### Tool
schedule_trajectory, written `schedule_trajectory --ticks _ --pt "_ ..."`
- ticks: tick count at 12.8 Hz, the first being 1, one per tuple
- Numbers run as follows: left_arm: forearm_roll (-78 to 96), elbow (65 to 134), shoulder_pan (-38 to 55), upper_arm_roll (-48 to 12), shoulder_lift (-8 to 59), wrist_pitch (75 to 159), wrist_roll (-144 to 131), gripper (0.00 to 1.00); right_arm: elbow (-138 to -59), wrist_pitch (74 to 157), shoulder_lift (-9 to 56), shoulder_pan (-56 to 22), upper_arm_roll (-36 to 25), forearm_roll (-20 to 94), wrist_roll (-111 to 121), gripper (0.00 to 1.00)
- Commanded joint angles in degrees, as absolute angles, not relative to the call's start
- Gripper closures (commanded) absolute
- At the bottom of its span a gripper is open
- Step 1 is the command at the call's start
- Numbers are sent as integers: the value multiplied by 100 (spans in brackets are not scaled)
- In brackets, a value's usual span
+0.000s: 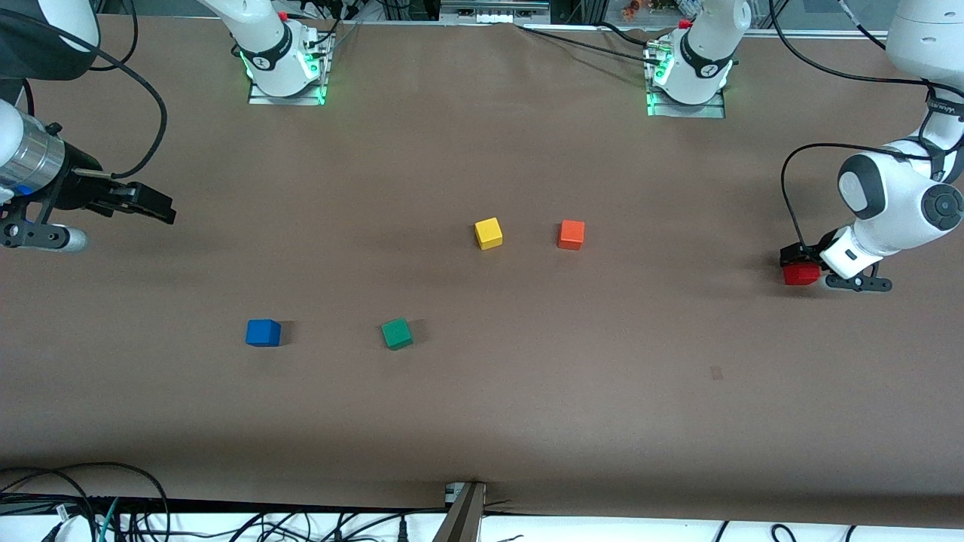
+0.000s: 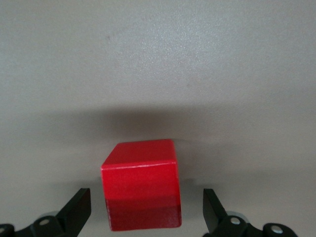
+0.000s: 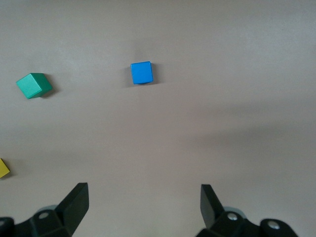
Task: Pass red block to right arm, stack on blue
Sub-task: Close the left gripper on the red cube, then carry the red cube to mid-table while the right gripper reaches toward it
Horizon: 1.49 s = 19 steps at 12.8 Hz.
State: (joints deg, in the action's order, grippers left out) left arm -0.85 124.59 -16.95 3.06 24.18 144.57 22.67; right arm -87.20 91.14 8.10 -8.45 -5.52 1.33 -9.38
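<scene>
left gripper (image 2: 145,217) wide, straddling red block (image 2: 142,185) on table (image 1: 482,406) at 3 o'clock; right gripper (image 1: 154,205) wide, waiting at 9. risk: uneven closing nudging block askew.

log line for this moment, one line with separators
phase: pre-grasp | left gripper: open, straddling red block on table | right gripper: open, waiting at its table end | blue block: untouched

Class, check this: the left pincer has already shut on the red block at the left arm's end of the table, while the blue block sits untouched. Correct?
Not quite. The left wrist view shows the left pincer open, its fingers apart from the red block between them. The blue block does sit untouched.
</scene>
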Motion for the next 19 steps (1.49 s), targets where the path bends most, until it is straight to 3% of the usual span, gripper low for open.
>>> schedule_trajectory --ticks 1,3,5,10,12,14,19 --pt "-167 12375 -1723 272 2435 14476 2294 8 -8728 9193 765 -747 -474 123 -1002 0" --pt "-167 12366 -1731 272 2435 14467 2241 27 -8719 9246 782 -747 -483 132 -1002 0" --pt "-167 12218 -1740 272 2435 14388 2241 38 -8719 9281 782 -747 -483 141 -1011 0" --pt "-1 12164 -1740 272 2435 14388 2241 77 -8719 9351 782 -747 -483 149 -1011 0" --pt "35 12041 -1714 203 2330 14292 2320 85 -8719 9360 791 -756 -483 149 -1011 0" --pt "35 11770 -1714 -156 2215 13863 2338 87 -8719 9360 791 -756 -483 149 -1011 0" --pt "26 11111 -1688 -1386 2232 13518 2355 92 -8710 9352 835 -765 -483 150 -941 0"
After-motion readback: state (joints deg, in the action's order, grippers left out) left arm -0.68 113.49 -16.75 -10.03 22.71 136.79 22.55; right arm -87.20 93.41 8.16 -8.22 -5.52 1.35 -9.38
